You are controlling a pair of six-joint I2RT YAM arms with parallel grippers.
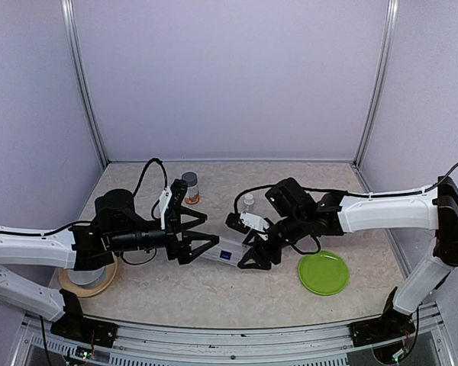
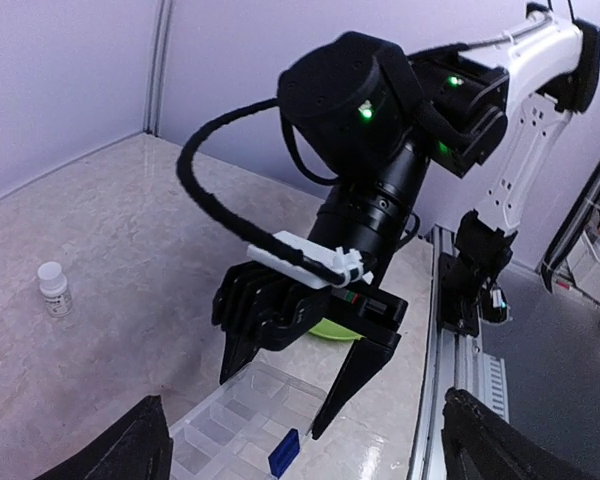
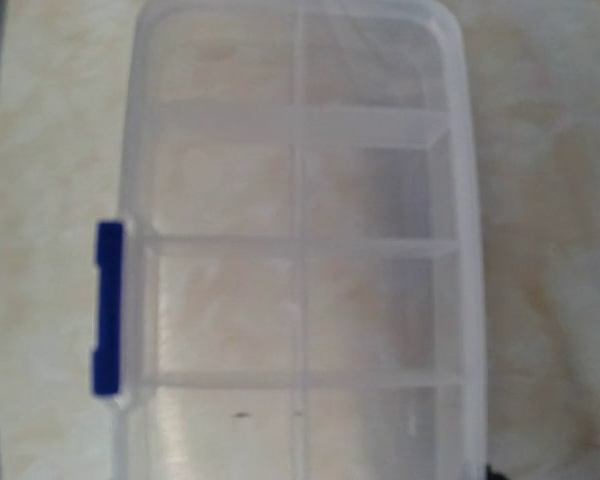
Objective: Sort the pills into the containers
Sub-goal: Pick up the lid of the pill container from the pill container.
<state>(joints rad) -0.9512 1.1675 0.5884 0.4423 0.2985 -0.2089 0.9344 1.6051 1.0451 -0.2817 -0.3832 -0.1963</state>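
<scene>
Left gripper [image 1: 211, 229] released; right gripper [image 2: 273, 405] straddles compartment box [image 3: 300, 250], clamping unclear; recommended: brace box at frame centre, then lift blue latch [image 3: 107, 308]

left end effector [image 1: 208, 230] spread wide, right end effector [image 1: 241, 244] parted

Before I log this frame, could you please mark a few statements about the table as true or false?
1. The green plate has nothing on it. True.
2. The left gripper is shut on the gray-capped bottle. False: its jaws are wide open, and the bottle stands apart.
3. The small vial wears a white cap. True.
4. The latch on the compartment box is red. False: it is blue.
5. The right gripper hangs over the green plate. False: it is at the compartment box.
</scene>
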